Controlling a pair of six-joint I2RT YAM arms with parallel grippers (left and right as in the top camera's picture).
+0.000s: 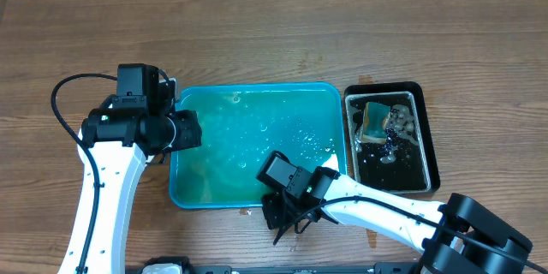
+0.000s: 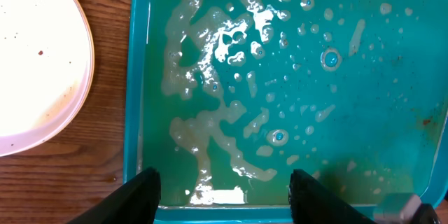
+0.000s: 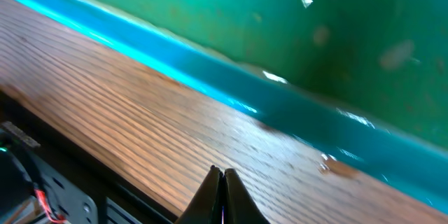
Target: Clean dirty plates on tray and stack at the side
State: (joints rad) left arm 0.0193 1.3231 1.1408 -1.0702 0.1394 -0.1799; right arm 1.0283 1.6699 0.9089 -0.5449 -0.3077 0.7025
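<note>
two robot arms work at a wooden table (image 1: 257,34) around a teal tray (image 1: 184,199) that sits mid-table, its floor wet and streaked with pale foam (image 2: 210,126) and scattered bubbles. the left gripper (image 1: 188,130) hangs over the tray's left edge, pointing inward. seen from the left wrist, the gripper (image 2: 224,199) has its two dark fingers (image 2: 140,196) spread wide apart with nothing between them, framing the near rim and the soapy floor beyond.

a white plate (image 2: 35,63) lies on the bare wood just outside the tray's left rim, close to it but not touching, a few small brown specks on its face. only part of it shows, and from overhead the left arm covers that spot.

the right arm reaches in from the lower right, and its right gripper (image 1: 278,214) is at the tray's front edge. its wrist view shows the fingers (image 3: 222,192) pressed together on nothing, above the wood grain just beside the tray's outer wall.

to the right of the tray, near it but apart, a smaller black tray (image 1: 432,167) holds dark water and a sponge (image 1: 373,120) at its far end.
</note>
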